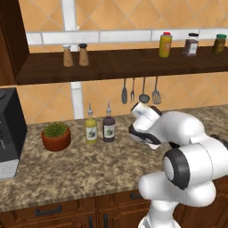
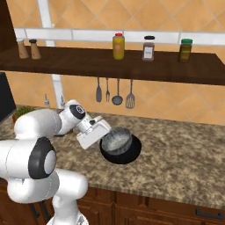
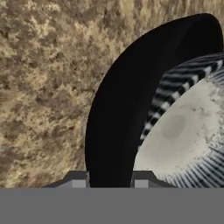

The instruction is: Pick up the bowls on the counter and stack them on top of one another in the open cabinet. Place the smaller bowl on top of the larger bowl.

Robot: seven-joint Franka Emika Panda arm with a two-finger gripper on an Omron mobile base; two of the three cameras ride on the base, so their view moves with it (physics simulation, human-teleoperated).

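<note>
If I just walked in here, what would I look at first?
Probably the big white robot arm bending low over the counter, its end effector right at the two bowls. The small grey bowl seems to sit inside the wide black bowl, and the hand view shows its pale speckled inside up close. On the dark shelf above stand three colourful jars.

The larger bowl (image 2: 131,154), wide, shallow and glossy black, sits upright on the speckled brown-and-beige table (image 2: 184,149), around the middle of its depth. The smaller bowl (image 2: 117,139), grey with a pale speckled inside and a striped metallic-looking rim, rests inside it, tilted and off to the left, so it overlaps the black rim there. The open cabinet (image 2: 132,66), a long dark wooden board, runs along the wall above them.
</note>
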